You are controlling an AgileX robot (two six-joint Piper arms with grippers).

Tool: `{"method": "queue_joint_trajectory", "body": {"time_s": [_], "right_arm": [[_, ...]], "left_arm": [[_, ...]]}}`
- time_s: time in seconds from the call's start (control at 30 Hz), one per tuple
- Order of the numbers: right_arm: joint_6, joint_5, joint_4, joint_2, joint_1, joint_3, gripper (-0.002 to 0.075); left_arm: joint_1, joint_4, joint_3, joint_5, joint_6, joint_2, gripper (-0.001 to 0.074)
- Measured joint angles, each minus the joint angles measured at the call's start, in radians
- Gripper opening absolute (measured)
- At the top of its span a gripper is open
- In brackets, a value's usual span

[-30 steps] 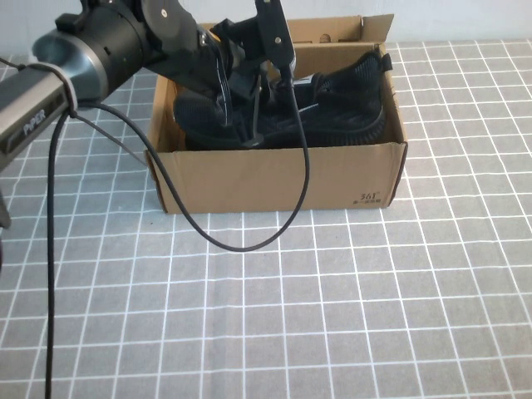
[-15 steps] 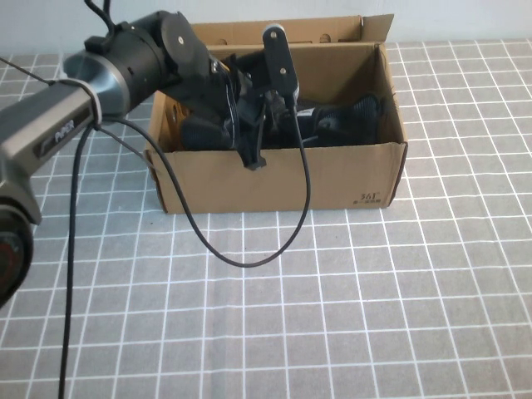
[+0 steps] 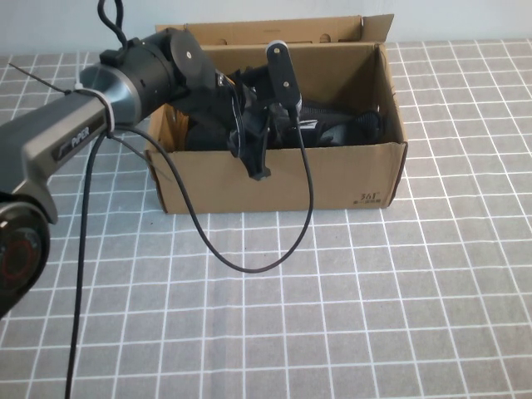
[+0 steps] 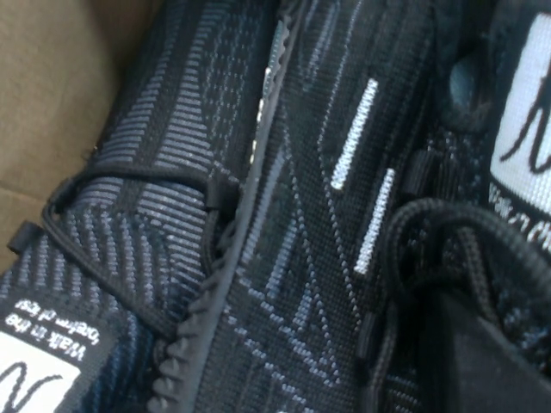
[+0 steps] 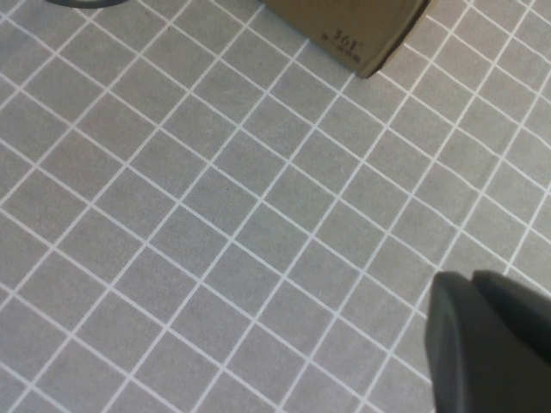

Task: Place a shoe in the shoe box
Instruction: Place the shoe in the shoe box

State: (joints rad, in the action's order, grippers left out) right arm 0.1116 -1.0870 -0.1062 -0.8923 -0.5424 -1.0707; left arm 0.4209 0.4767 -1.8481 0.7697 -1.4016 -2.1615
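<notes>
left gripper (image 3: 249, 137) deep in shoe box (image 3: 274, 179) over shoe (image 3: 332, 125), claw state unclear; could snag laces lifting out. right gripper (image 5: 491, 344) parked.

You're looking at a staged robot test bench, not a home. A grey grid-marked mat (image 3: 374, 299) covers the table, with a plain pale wall (image 3: 449, 18) behind.

The left arm (image 3: 125, 79) is grey and black, marked "PiPER", trailing a black cable (image 3: 249, 264).
</notes>
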Motion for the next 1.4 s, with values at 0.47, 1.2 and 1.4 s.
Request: {"method": "queue_joint_trajectory", "body": {"time_s": [0.47, 1.2, 1.4], "right_arm": [[0.000, 0.000, 0.000, 0.000, 0.000, 0.000, -0.0016], [0.000, 0.008, 0.000, 0.000, 0.000, 0.000, -0.0016], [0.000, 0.009, 0.000, 0.000, 0.000, 0.000, -0.0016]], "left_arm": [[-0.012, 0.063, -0.163, 0.211, 0.000, 0.000, 0.0020], [-0.057, 0.130, -0.179, 0.276, -0.019, -0.103, 0.0020], [-0.059, 0.162, -0.179, 0.275, -0.020, -0.103, 0.0038]]}}
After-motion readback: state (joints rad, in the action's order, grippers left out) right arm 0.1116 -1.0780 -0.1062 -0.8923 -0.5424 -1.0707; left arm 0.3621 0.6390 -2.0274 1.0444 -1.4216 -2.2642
